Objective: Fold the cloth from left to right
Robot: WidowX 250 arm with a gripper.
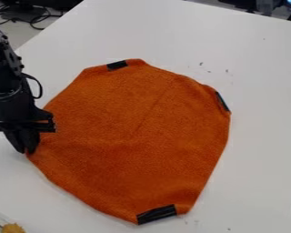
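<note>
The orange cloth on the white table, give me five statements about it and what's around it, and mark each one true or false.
1. The cloth has three black strips showing along its edge. True.
2. The end effector is at the cloth's right edge in the picture. False: it is at the left edge.
3. The cloth is already folded in half. False: it lies spread out on the table.
4. The small yellow-brown thing at the picture's lower left lies apart from the cloth. True.
5. The cloth hangs in the air above the table. False: it lies on the table.
</note>
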